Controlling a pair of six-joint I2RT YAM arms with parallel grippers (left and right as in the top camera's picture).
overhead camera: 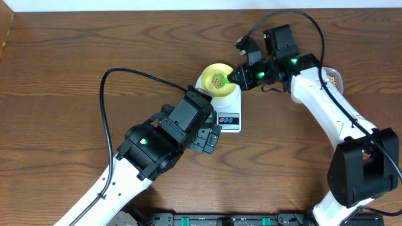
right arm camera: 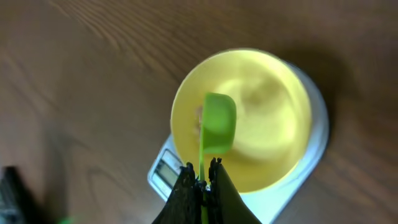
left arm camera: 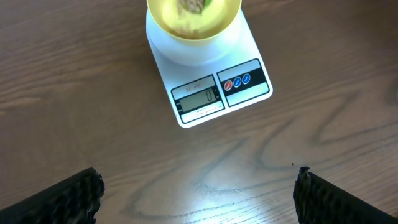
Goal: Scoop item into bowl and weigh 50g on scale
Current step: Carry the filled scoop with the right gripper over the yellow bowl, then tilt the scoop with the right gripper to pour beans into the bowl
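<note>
The white rectangular scale (left arm camera: 186, 56) lies flat on the wooden surface (left arm camera: 93, 143). Its small display (left arm camera: 200, 98) shows a zero, and the red and blue buttons (left arm camera: 237, 81) sit beside it along the front edge. The small pale yellow bowl (overhead camera: 207, 71) stands upright on the scale's round platform. A little heap of beige-tan beans (overhead camera: 218, 80) shows over the bowl's middle in a green scoop (overhead camera: 226, 79); whether any lie on the bowl's floor cannot be told.
</note>
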